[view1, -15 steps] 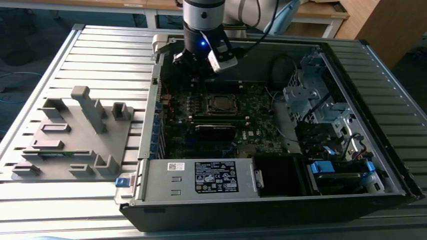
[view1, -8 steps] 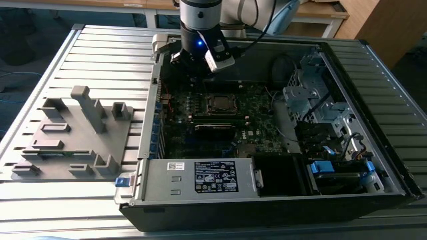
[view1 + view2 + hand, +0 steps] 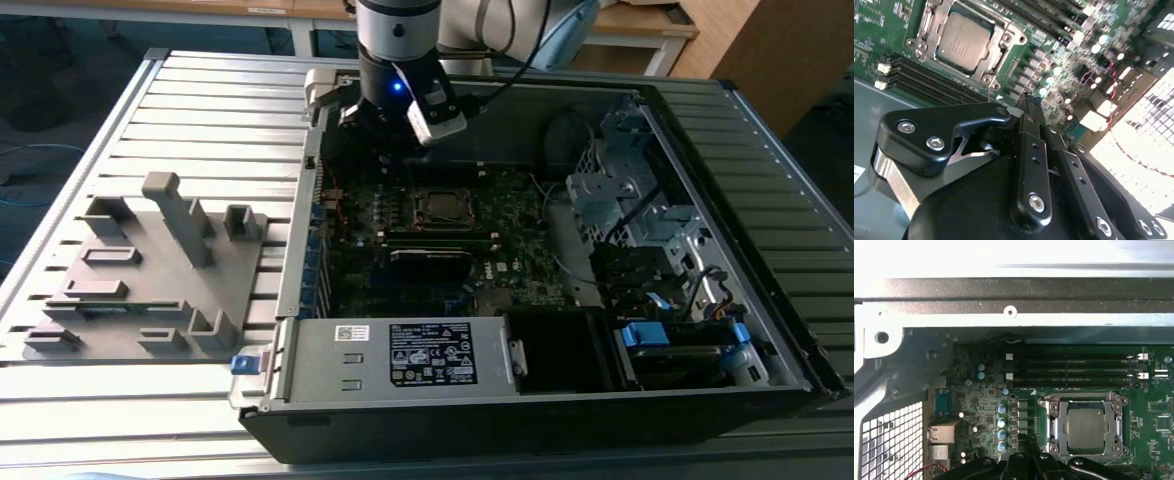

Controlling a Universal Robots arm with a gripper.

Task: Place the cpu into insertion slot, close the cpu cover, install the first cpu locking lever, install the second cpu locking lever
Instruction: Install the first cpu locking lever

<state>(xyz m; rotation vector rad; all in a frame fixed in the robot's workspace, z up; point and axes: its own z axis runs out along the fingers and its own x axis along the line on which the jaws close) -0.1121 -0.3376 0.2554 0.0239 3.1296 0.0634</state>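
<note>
The cpu [image 3: 964,40] [image 3: 1085,426] lies flat in the insertion slot [image 3: 441,207], silvery face up, in both wrist views. The cpu cover [image 3: 1051,422] [image 3: 999,42] rests down around it as a silvery frame. My gripper [image 3: 1031,100] is shut with nothing between its fingers. It hangs above the board beside the socket, apart from it, on the side toward the case's perforated wall. In the exterior view the gripper [image 3: 387,135] is over the far corner of the motherboard, on the exterior view's left. I cannot make out how the locking levers stand.
The open computer case [image 3: 747,330] lies on a slatted metal table. Empty memory slots [image 3: 1074,365] run beside the socket. A black card [image 3: 430,262], power supply [image 3: 400,355] and drive cage [image 3: 627,200] surround the board. A grey fixture [image 3: 147,270] stands at the exterior view's left.
</note>
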